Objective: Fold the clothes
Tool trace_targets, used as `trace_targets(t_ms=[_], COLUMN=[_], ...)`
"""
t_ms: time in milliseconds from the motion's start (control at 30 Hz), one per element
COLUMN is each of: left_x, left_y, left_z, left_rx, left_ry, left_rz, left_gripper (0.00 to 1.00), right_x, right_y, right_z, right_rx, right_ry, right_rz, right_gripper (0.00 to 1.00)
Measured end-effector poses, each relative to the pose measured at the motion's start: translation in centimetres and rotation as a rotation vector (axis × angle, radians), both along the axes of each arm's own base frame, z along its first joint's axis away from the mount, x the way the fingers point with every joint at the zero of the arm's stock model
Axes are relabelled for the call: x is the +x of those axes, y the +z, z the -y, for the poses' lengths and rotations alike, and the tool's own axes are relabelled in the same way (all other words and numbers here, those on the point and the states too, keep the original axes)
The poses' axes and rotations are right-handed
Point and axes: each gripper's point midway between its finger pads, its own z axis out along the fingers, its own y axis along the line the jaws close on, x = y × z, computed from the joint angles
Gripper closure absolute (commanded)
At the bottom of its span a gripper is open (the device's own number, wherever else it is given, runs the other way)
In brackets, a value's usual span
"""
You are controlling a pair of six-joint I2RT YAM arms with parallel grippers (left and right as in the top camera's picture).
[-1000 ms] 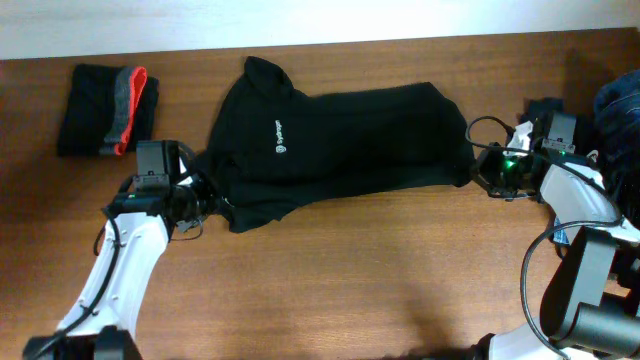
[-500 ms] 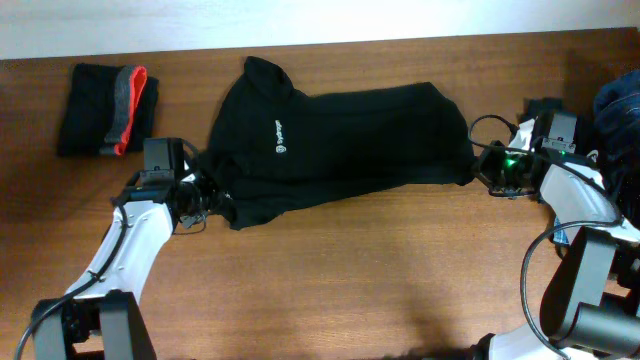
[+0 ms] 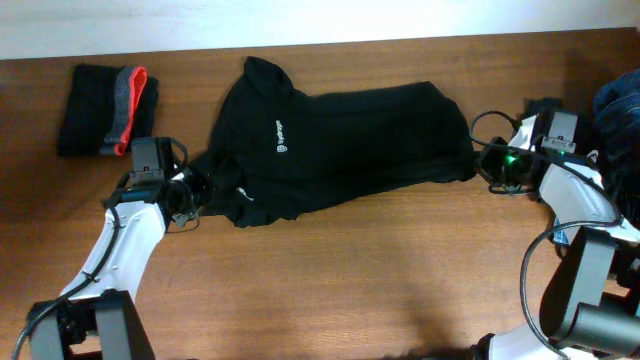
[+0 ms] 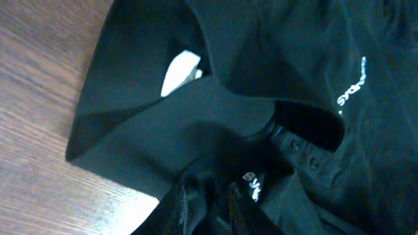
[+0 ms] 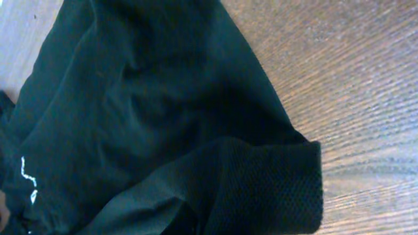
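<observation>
A large black short-sleeved shirt with a small white chest logo lies spread across the table's middle. My left gripper is at its lower-left edge. In the left wrist view the fingers are partly open at a bunched fold of the shirt, next to a white label. My right gripper is at the shirt's right edge. In the right wrist view the shirt's hem covers the jaws, which seem closed on it.
A folded black, grey and red garment lies at the back left. A dark blue garment is piled at the right edge behind my right arm. Bare wooden table stretches along the front.
My left gripper has moved back and slightly left with the shirt's edge, and a white label has turned up near it. The right gripper has barely moved.
</observation>
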Motion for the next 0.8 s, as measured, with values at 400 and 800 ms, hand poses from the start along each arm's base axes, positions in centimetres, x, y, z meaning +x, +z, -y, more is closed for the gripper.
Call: trace_targets(t_ms=[400,800], left_x=[-2.6,-6.0], left_y=[-0.2,0.8], left_z=[3.0,6.0], left_rx=[-0.11,-0.193], left_ry=[-0.192,-0.503], left_rz=[-0.06,-0.052], left_gripper=[0.75,0.74], right_x=[0.9,1.2], right_y=[0.0,-1.2], right_z=[-1.1,-0.8], right_rx=[-0.057,-0.068], right_ry=[0.026,0.02], right_rz=[0.018,0.003], right_gripper=[0.69,0.42])
